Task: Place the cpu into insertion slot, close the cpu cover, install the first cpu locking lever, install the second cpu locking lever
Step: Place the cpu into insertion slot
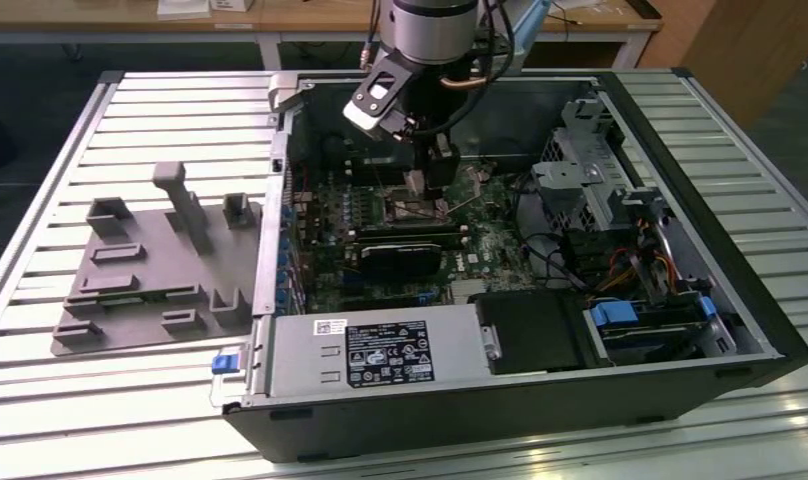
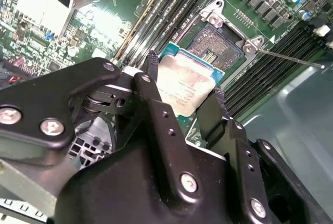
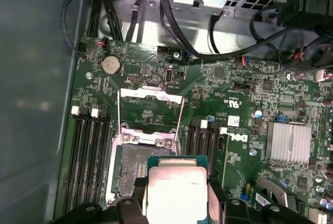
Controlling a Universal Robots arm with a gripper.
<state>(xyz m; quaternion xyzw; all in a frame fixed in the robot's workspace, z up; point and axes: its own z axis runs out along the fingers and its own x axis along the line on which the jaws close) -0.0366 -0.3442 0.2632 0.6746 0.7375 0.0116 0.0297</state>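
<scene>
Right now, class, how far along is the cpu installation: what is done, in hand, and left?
Done: the cpu cover stands open, baring the empty insertion slot. In hand: the gripper grips the cpu close to the slot, not yet seated. Left: seating it, closing the cover, both locking levers.

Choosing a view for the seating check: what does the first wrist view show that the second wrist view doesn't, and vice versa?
First wrist view adds the raised cpu cover, a coin cell and a finned heatsink. Second wrist view adds a close look at the fingers clamping opposite edges of the cpu. Both: the gripper holding the cpu over the exposed insertion slot, not seated.
</scene>
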